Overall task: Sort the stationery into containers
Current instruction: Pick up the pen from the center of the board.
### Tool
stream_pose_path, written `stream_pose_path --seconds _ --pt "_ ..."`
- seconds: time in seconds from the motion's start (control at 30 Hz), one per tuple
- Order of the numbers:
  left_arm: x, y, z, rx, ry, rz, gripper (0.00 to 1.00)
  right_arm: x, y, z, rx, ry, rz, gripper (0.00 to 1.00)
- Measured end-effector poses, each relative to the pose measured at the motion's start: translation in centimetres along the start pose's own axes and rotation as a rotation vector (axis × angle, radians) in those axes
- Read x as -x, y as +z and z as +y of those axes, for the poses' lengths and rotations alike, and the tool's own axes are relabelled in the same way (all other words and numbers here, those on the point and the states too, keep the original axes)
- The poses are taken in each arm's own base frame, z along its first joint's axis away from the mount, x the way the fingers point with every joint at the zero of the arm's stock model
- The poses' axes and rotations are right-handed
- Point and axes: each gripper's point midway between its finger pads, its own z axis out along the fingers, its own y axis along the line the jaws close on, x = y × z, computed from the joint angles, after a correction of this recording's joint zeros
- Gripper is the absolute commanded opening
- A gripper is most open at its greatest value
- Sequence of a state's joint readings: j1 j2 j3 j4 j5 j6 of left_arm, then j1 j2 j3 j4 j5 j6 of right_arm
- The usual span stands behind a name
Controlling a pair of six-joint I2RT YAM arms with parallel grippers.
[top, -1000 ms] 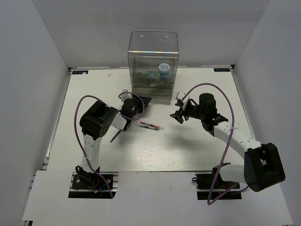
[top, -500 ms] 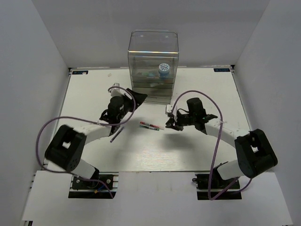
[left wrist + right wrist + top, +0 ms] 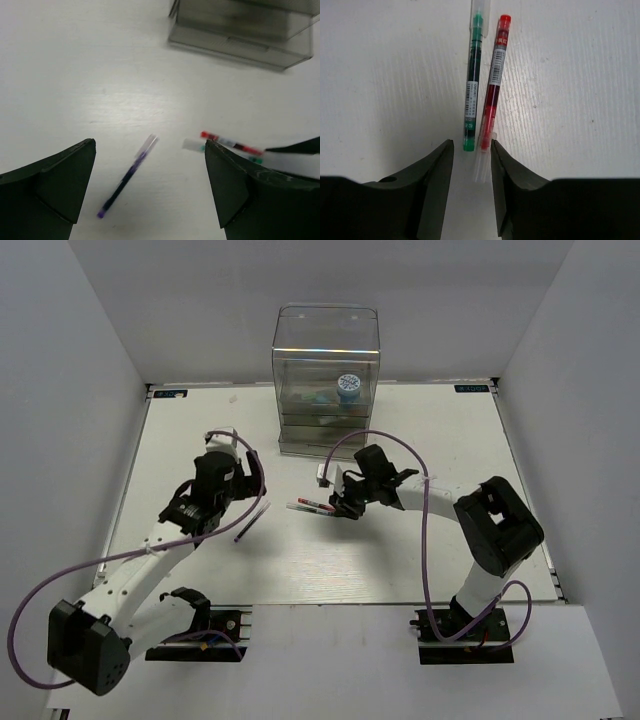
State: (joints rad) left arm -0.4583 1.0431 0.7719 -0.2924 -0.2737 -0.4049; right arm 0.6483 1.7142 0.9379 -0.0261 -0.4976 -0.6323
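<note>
Two pens lie side by side mid-table, a green pen [image 3: 472,85] and a red pen [image 3: 492,82], seen from above as one pair [image 3: 312,506]. My right gripper [image 3: 471,147] [image 3: 340,502] is low at their right ends, open by a narrow gap, with the red pen's clear end and the green pen's tip between the fingertips. A dark thin pen [image 3: 127,176] [image 3: 250,523] lies alone to the left. My left gripper [image 3: 150,150] [image 3: 240,487] hovers above it, open wide and empty. The clear drawer organiser [image 3: 327,380] stands at the back with a blue-white roll [image 3: 348,387] inside.
The organiser's lower drawers [image 3: 240,30] show at the top of the left wrist view. White walls close in the table on three sides. The right arm's purple cable [image 3: 385,440] loops over the table between the organiser and the pens.
My left gripper pulled back from the organiser toward the dark pen and opened wide. My right gripper slid left across the table to the ends of the red and green pens.
</note>
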Motion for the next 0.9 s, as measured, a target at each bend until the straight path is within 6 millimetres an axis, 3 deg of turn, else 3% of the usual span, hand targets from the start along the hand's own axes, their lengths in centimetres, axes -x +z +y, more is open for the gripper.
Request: stream_pose_path --seconds 0.13,0.3,0.7,0.9 --pt "-1.3 -1.5 2.0 0.042 0.087 0.017 1.00 -0.9 -0.2 -0.1 -0.015 0.010 0.042 0.44" --pt "-2.1 -1.7 2.6 0.049 0.140 0.042 1.00 -1.8 -0.4 -0.4 -0.035 -0.006 0.080 0.45" --pt "-4.0 -0.9 2.5 0.035 0.203 0.124 1.00 -3.4 -0.6 -1.1 -0.071 -0.045 0.157 0.45" --pt "-5.9 -0.2 2.3 0.020 0.237 0.198 1.00 -3.5 -0.4 -0.7 -0.059 -0.095 0.174 0.39"
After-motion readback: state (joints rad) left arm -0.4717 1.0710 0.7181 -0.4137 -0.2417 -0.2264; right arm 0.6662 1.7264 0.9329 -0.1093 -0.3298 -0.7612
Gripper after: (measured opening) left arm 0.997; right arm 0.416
